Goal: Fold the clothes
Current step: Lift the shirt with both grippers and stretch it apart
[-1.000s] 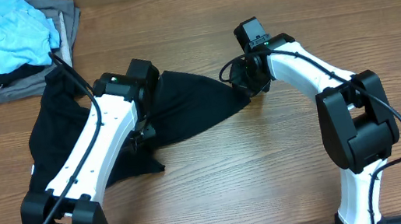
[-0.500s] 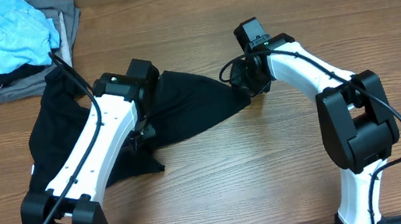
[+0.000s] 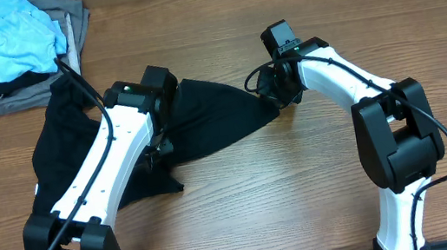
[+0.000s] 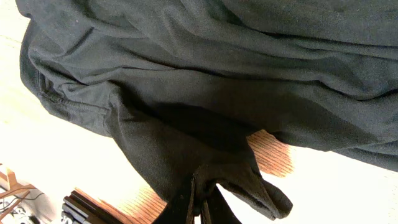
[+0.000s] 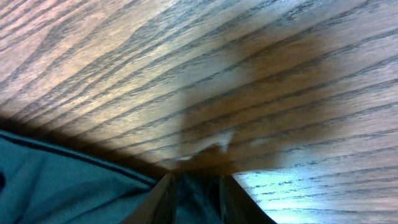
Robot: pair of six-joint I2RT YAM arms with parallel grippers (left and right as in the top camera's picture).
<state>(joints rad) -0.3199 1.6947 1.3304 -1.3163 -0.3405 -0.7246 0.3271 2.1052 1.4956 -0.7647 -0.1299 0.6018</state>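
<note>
Looking at the overhead shot, the black garment (image 3: 214, 117) is spread in a messy, bunched way across the left-middle of the wooden table (image 3: 303, 193). One part trails down and left under the left arm. Another stretches right into a taut, pointed corner. It's plain dark fabric, full of creases. The left wrist cam shows a hemmed edge and a loose flap hanging off it.

Left gripper (image 4: 200, 190): the fingers are pressed together on a fold of that flap near the garment's lower edge, so it clearly has cloth pinched.

Right gripper (image 5: 196, 180): it's right at the pointed corner, low against the tabletop. The fingers are only slightly apart, with dark cloth sitting between them, but it isn't clamped on the corner yet. In that view the fabric reads kind of teal, with a stitched seam line.

Counts:
- Arms: two, each with one gripper, both on the same garment.
- Garments being worked: one.
- Piles: one stack (image 3: 13, 58) in the far left corner, well apart from the grippers, though the black garment's upper left edge reaches nearly to it.
- Pieces in the stack: three that I can make out. A light blue shirt (image 3: 5, 37) with printed lettering is on top, a grey piece (image 3: 73, 19) lies underneath, and a strip of something black (image 3: 20, 83) pokes out between them.
</note>
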